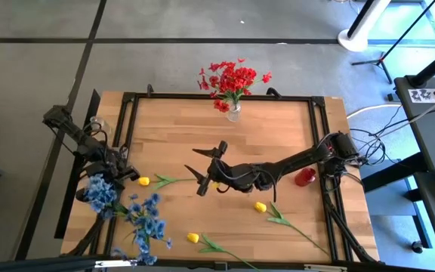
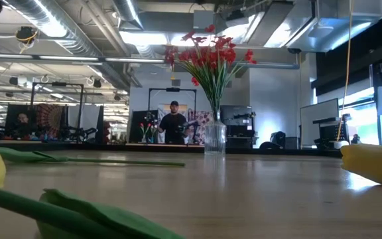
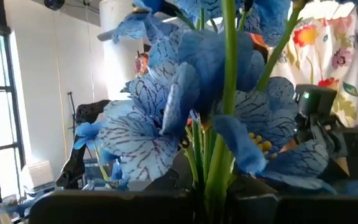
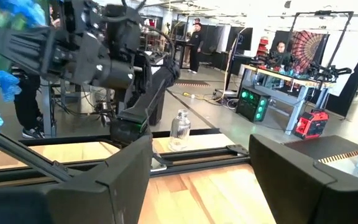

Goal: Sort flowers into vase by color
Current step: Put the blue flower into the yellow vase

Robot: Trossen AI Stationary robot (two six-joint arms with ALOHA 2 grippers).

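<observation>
The left gripper (image 1: pixel 110 183), clamped on a bunch of blue flowers (image 1: pixel 103 195), hovers at the table's (image 1: pixel 278 143) left edge. The right gripper (image 1: pixel 206 168) reaches high over mid-table, fingers spread wide and empty.

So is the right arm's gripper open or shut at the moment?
Open. In the right wrist view its fingers stand wide apart with only bare table between them; the high view shows the right gripper spread and empty.

The worktop (image 1: pixel 180 125) lies bare across its far half, apart from the vase of red flowers (image 1: pixel 233 112) at the far edge and an empty glass vase at the left edge. Yellow tulips (image 1: pixel 260 206), blue flowers (image 1: pixel 146 215) and the right arm (image 1: pixel 278 168) obstruct the near half.
</observation>
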